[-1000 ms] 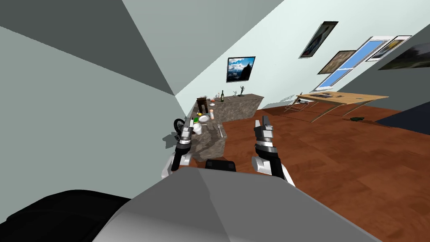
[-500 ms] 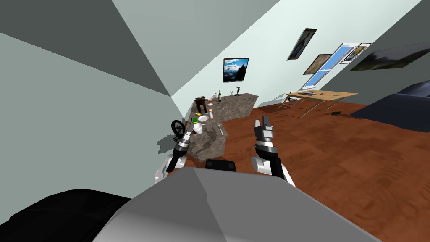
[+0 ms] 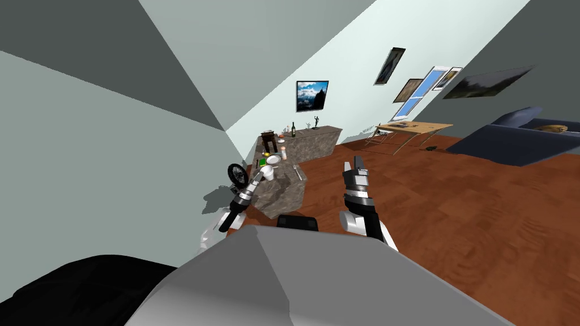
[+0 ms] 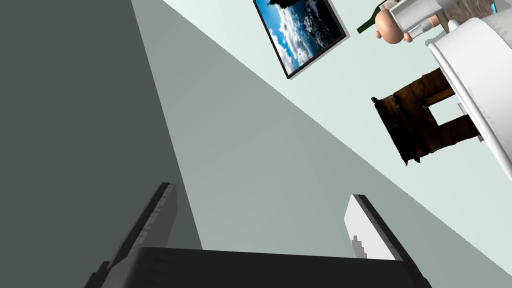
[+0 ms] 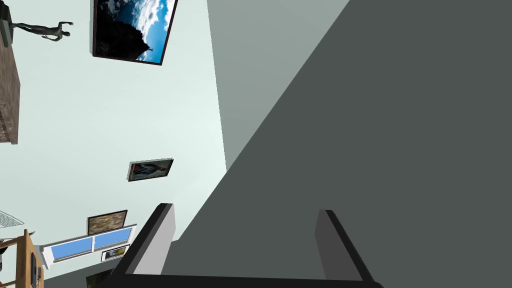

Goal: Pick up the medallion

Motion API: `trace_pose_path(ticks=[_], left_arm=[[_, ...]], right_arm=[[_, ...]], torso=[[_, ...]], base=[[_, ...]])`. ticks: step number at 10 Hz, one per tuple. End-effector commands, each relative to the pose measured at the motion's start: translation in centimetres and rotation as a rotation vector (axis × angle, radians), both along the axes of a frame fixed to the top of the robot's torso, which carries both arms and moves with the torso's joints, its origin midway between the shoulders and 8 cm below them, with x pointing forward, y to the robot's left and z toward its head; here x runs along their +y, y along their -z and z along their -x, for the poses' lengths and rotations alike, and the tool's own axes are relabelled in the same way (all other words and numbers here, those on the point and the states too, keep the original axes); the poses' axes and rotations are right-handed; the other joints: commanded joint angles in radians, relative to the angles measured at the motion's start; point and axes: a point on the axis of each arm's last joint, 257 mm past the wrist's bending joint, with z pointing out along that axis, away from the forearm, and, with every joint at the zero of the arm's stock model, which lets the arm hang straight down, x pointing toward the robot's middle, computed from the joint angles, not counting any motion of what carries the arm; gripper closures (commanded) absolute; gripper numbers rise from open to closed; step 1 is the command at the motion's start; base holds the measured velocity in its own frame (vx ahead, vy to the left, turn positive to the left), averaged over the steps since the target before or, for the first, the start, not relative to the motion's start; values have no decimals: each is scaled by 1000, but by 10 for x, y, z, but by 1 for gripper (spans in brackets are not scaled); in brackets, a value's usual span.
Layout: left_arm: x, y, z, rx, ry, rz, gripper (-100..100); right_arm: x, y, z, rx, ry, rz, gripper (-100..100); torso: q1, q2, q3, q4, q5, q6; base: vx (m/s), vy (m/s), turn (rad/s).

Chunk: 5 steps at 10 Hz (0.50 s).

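Head view: held the left gripper (image 3: 261, 176) at the near end of the stone counter (image 3: 283, 195), beside a white cup (image 3: 267, 172), probably for reach; held the right gripper (image 3: 357, 163) raised over the floor (image 3: 453, 198), out of the way. Could not pick out the medallion; perhaps the dark round thing (image 3: 237, 174) beside the counter. Left wrist view: spread wide, held nothing. Right wrist view: likewise. Found no readable writing.

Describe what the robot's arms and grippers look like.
The left arm and right arm are white low down, then dark with grey bands. The left gripper and right gripper each have two thin, light grey, dark-edged blades on a black box.
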Motion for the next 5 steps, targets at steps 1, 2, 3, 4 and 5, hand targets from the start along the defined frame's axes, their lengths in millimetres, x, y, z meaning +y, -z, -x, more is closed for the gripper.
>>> trace_pose_path(ticks=[1,2,3,4,5], left_arm=[[8,17,-2,38,8,-64,-100],[15,31,-2,68,9,-106,-100],[15,31,-2,70,14,-116,-100],[23,44,-2,100,21,-167,-100],[30,57,-1,128,26,-211,-100]], right_arm=[[0,0,0,0,0,0,0],[0,0,0,0,0,0,0],[0,0,0,0,0,0,0],[0,0,0,0,0,0,0],[0,0,0,0,0,0,0]], torso=[[0,0,0,0,0,0],[0,0,0,0,0,0],[1,1,0,0,0,1],[0,0,0,0,0,0],[0,0,0,0,0,0]], base=[[-46,59,-112],[-53,77,-231],[-46,63,-76],[-50,60,-105],[-60,79,-256]])
